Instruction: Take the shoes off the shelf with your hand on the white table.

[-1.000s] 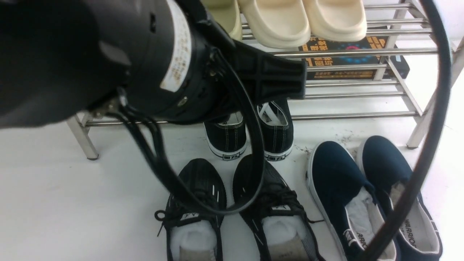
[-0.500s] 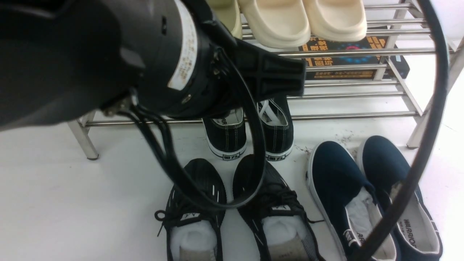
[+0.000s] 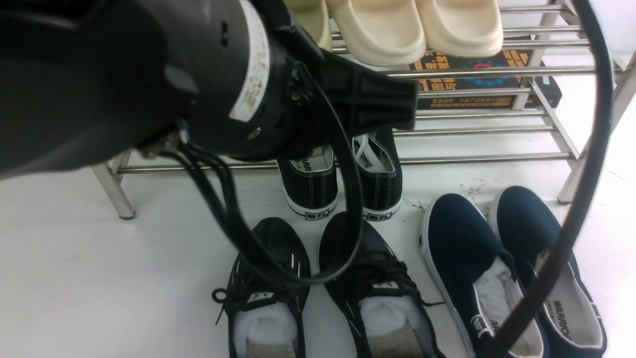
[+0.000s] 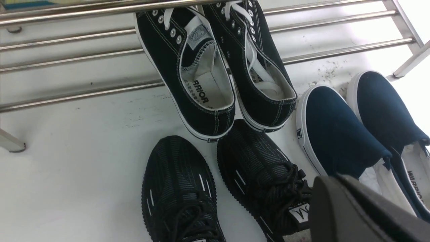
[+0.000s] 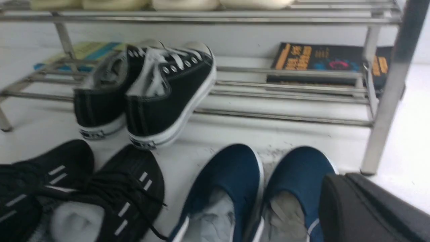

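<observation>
Navy canvas is what I find lowest and farthest right in the front view: the navy slip-ons [image 3: 462,243] lie side by side on the white table [image 3: 99,278], off the shelf [image 3: 487,130] and just in front of its right legs. Their toes point at the rack and their white-lined openings face me, with "WARRIOR" readable on an insole.

My left gripper [image 3: 397,102] reaches across from the left and hangs over the front of the lower tier, above the black canvas sneakers [image 3: 380,184]. Only one black finger shows side-on from the front and one dark edge in my left wrist view, but its jaws are shut. It grips nothing that I can see.

My right gripper [image 5: 366,208] appears only as a dark corner in its own wrist view, near the right-hand slip-on, and its jaws are shut too. A thick black cable [image 3: 586,174] arcs down the right side of the front view, crossing that shoe.

The sneakers sit tilted, toes up on the lower rods and heels dropped over the front rod toward the table. The black mesh trainers [image 3: 278,258] lie on the table just in front of them, left of the slip-ons. Cream shoes [image 3: 397,30] rest on the upper tier, and a dark book with orange print [image 3: 467,82] shows behind the lower rods.
</observation>
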`<state>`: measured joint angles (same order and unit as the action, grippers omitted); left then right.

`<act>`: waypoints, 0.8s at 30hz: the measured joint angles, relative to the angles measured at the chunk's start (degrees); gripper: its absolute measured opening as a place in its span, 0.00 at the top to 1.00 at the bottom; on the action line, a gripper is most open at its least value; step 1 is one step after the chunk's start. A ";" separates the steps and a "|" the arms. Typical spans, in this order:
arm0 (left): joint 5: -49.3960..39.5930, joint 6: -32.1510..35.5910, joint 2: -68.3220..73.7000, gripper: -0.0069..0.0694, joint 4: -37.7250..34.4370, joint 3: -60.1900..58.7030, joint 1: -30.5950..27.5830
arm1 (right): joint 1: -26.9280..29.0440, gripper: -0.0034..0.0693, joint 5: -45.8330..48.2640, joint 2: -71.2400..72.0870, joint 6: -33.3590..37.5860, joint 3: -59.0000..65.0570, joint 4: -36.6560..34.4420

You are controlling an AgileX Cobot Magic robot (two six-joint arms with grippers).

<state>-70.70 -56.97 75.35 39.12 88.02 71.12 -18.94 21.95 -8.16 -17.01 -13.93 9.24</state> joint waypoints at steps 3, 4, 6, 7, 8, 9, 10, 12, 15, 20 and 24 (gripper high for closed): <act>0.00 2.75 0.00 0.88 1.45 0.00 0.00 | 4.61 0.95 0.69 0.92 0.00 2.79 -0.06; 0.00 4.06 0.00 0.88 2.21 0.00 0.00 | 6.37 0.95 1.06 1.29 0.00 3.75 -0.06; 0.00 5.90 0.00 0.88 3.68 0.00 0.00 | 9.40 0.95 1.25 2.06 0.00 5.48 -0.06; 0.00 6.48 0.00 0.88 4.70 0.00 0.00 | 11.01 0.95 1.25 2.58 0.00 6.49 -0.06; 0.00 6.89 0.00 0.88 5.87 0.00 0.00 | 12.78 0.95 1.25 3.15 0.00 7.77 -0.36; 0.00 6.90 0.00 0.88 6.27 0.00 0.00 | 13.06 0.95 1.25 3.35 0.00 7.99 -0.37; 0.00 7.11 0.00 0.88 7.00 0.00 0.00 | 14.14 0.95 1.31 3.79 0.00 9.05 -0.91; 0.00 7.39 0.00 0.89 8.70 0.00 0.00 | 17.07 0.95 1.49 4.93 0.00 11.20 -2.63; 0.00 7.74 0.00 0.89 9.78 0.00 -1.35 | 19.70 0.95 1.62 6.40 0.00 13.83 -3.91; 0.00 11.03 0.00 0.89 4.43 0.00 -9.94 | 20.55 0.94 0.80 8.55 0.00 14.61 -4.25; 0.00 16.27 0.00 0.89 -2.22 0.00 -18.45 | 20.55 0.94 0.80 8.73 0.00 14.61 -4.35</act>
<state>-70.70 -40.70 75.35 36.90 88.02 52.67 1.61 22.76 0.57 -17.01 0.68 4.89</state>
